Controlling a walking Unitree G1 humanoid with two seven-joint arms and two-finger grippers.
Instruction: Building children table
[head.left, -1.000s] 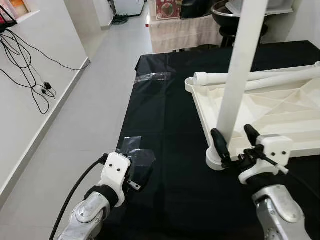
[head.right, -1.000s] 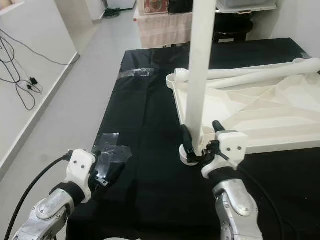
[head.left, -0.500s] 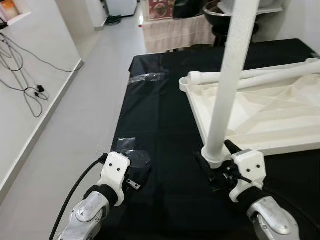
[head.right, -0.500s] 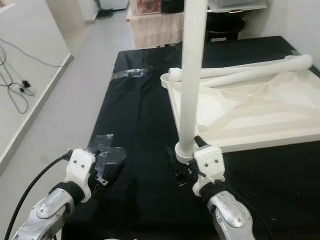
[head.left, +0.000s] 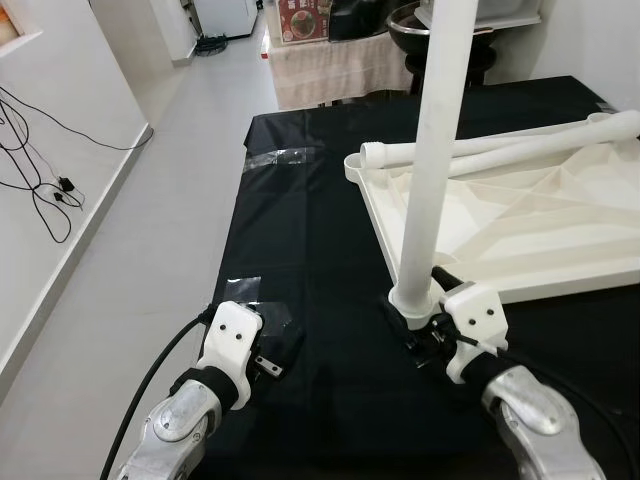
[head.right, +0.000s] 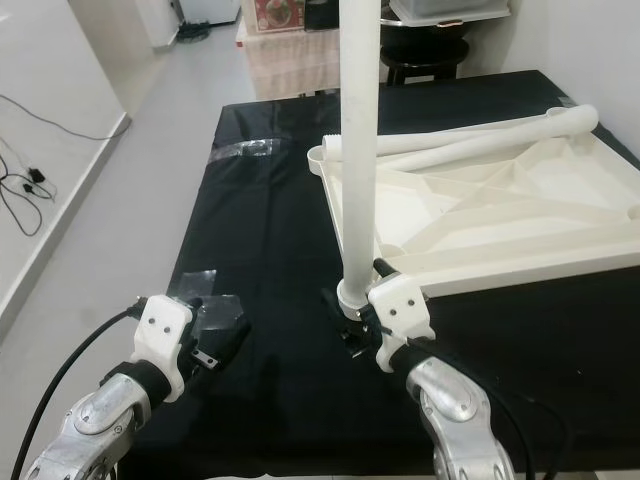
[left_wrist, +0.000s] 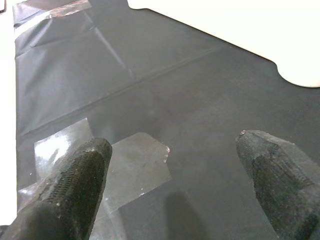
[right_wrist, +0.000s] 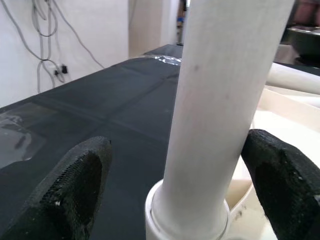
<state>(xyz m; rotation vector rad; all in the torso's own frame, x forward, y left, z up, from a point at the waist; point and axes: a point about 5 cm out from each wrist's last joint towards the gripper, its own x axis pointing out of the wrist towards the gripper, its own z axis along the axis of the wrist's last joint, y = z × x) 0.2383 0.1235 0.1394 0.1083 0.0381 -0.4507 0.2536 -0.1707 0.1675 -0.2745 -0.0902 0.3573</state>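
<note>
Right wrist view: right gripper (right_wrist: 170, 192) fingers spread wide, flanking upright white leg (right_wrist: 220, 100), not touching. Left gripper (left_wrist: 175, 170) fingers wide apart over black cloth (left_wrist: 150, 75), holding nothing.

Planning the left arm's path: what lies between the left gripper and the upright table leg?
Bare black cloth, plus clear tape patches just ahead of the left gripper, as the left wrist view shows. The upright leg stands beyond.
</note>
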